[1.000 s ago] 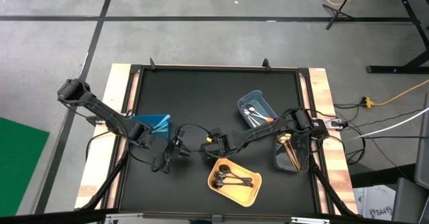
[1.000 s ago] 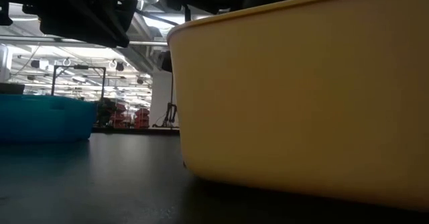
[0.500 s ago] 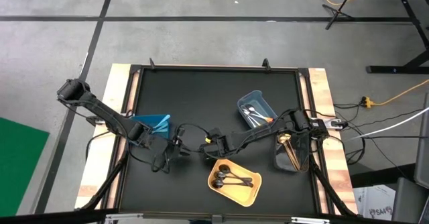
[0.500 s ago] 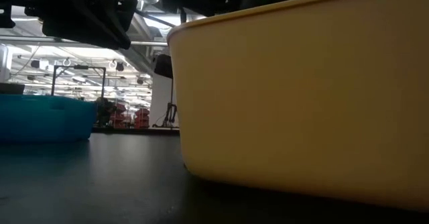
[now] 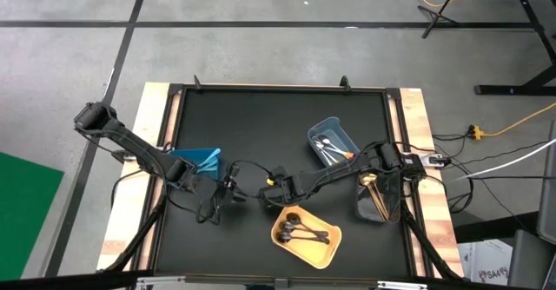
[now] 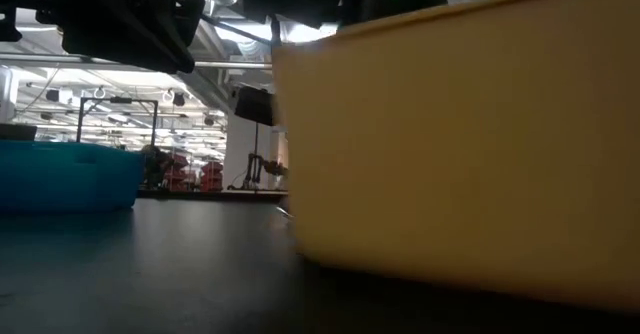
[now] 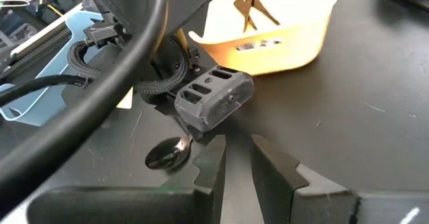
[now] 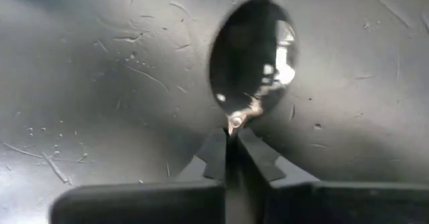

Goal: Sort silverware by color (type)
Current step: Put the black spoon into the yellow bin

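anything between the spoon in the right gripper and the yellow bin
Nothing visible. The right gripper is shut on the dark spoon low at the table. In the left wrist view only bare tabletop lies between it and the yellow bin; the bin's own wall has to be cleared.

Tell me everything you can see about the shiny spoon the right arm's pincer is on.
The small shiny dark-bowled spoon has a glossy oval bowl that mirrors the lights. It lies on the scratched black table top, bowl pointing away from the right pincer, whose fingers are shut on its thin neck, hiding the handle. The left wrist view shows the same spoon flat on the table, near the yellow plastic bin but apart from it.
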`<state>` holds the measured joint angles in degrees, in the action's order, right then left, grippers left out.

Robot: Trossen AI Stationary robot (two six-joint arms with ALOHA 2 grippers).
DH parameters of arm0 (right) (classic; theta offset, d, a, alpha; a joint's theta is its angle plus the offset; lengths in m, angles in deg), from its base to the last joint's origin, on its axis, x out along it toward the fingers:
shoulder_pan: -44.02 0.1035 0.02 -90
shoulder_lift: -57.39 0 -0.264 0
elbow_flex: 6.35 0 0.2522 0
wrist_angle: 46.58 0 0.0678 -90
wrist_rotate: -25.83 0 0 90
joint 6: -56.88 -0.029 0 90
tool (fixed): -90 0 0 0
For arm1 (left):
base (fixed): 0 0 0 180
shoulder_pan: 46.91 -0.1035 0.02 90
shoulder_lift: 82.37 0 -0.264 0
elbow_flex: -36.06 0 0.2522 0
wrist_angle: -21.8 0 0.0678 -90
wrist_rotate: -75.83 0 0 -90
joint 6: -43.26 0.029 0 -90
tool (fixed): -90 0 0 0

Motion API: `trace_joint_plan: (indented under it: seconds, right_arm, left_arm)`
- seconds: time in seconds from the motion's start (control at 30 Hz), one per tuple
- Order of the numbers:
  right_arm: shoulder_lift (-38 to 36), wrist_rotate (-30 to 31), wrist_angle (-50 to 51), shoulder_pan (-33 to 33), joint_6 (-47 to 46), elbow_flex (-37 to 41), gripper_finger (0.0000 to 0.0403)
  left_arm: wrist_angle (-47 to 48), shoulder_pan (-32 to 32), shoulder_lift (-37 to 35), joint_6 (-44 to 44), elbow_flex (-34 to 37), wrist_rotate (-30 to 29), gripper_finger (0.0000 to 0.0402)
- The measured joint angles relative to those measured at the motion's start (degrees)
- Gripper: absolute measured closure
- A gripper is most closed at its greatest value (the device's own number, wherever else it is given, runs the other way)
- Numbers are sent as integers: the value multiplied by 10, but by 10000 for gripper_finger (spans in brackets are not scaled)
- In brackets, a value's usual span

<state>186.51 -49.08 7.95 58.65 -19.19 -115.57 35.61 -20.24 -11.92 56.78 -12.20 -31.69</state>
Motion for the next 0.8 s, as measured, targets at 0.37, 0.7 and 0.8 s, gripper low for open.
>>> trace_joint_plan:
  seconds: [0.37,0.7,0.8]
  right_arm:
    - [0,28,-8,1,1,1,399]
    - [-9,53,6,0,30,-3,400]
    - [-17,69,6,-2,50,-6,401]
  left_arm:
    - [0,0,0,0,0,0,339]
    - [1,0,-1,0,0,-1,339]
    - [19,3,-16,-1,0,-3,339]
